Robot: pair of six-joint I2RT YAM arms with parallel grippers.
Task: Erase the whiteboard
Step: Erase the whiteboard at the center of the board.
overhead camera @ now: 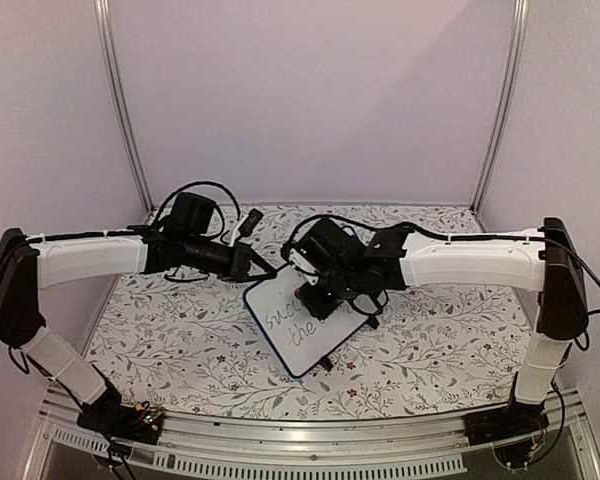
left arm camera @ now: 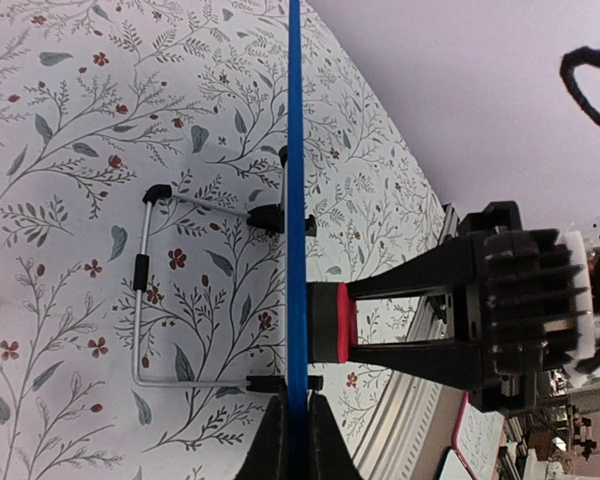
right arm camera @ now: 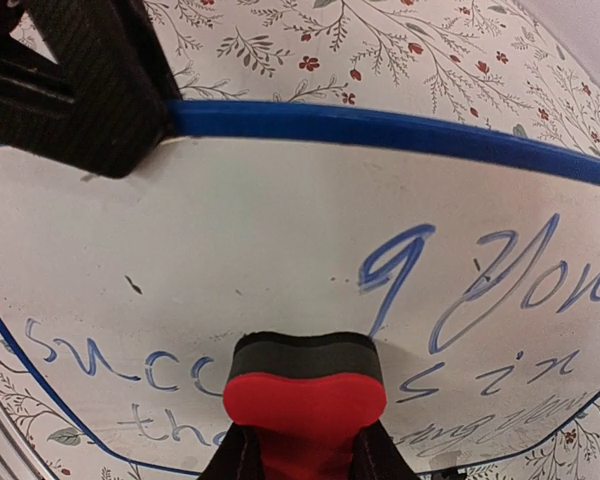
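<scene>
Left gripper [left arm camera: 294,430]: fingers pinched tight on the whiteboard [right arm camera: 240,230], one finger on each side of its dark-blue frame. Seen from that wrist, the board is edge-on and runs straight out from between the fingertips.

On the back side of the board, just past those fingers, is the wire stand [left arm camera: 140,300]. It's hinged to the frame at two black clips [left arm camera: 270,218] and swung out toward the floral tablecloth [left arm camera: 60,180]. Can't tell whether the wire actually touches the cloth.

Right gripper [right arm camera: 305,452]: fingers closed on a red eraser block [right arm camera: 305,400], holding it by its sides. The dark felt pad [right arm camera: 305,350] sits just ahead of the fingertips, flat against the board face. From the left wrist, the pad meets the board a short way out from the left fingers, on the face side.

Blue handwriting [right arm camera: 480,285] runs on both sides of the pad. "succ" and "the" are on one side, and "you" and "sin" on the other. Beyond the pad the board is plain white up to the far frame edge, where the left fingers hold it.

From above, the board is tilted and sits mid-table between the two grippers, with both wrists crowded over its far end.
</scene>
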